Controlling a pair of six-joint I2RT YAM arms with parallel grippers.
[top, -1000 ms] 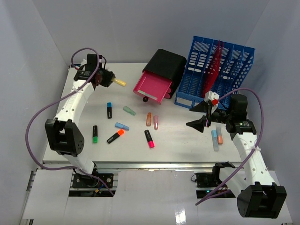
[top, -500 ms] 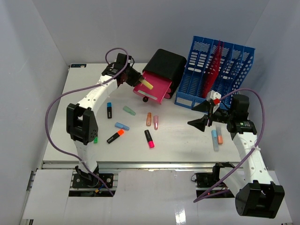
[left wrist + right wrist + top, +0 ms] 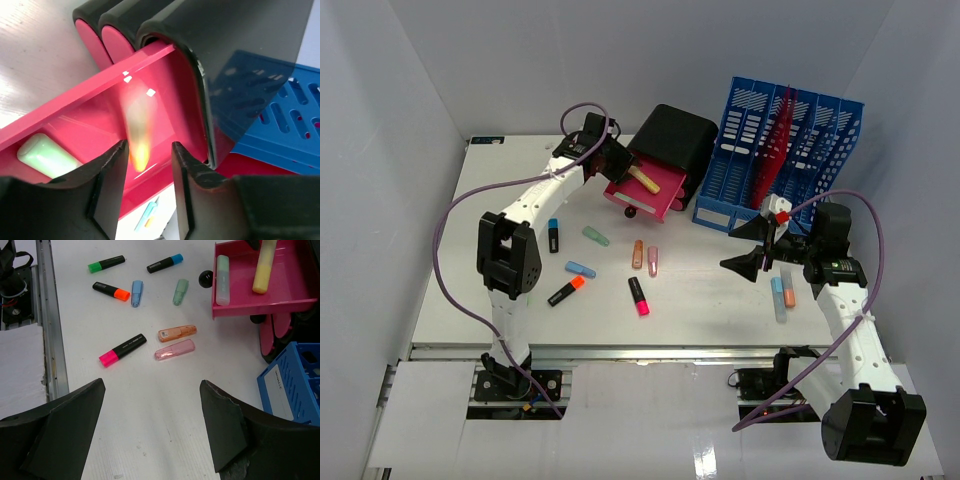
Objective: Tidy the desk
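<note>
The white desk (image 3: 700,300) carries scattered highlighters. My left gripper (image 3: 620,165) hangs over the open pink drawer (image 3: 655,195) of a black drawer unit (image 3: 672,138). Its jaws stand apart and empty in the left wrist view (image 3: 148,147). A yellow highlighter (image 3: 137,130), blurred, is in the drawer just past the fingertips; it also shows in the top view (image 3: 642,178) and the right wrist view (image 3: 263,265). A pale green highlighter (image 3: 47,155) lies in the same drawer. My right gripper (image 3: 748,245) is wide open and empty above bare desk (image 3: 151,385).
A blue file rack (image 3: 782,150) stands at the back right. Loose on the desk: pink-black (image 3: 122,349), orange-black (image 3: 111,291), green-black (image 3: 106,263) and blue-black (image 3: 164,263) highlighters, several pastel ones (image 3: 174,349), and two more beside my right arm (image 3: 782,293).
My left arm swung from the far left to the pink drawer with the yellow highlighter, opened its jaws and let the highlighter go into the drawer. My right arm has barely moved.
</note>
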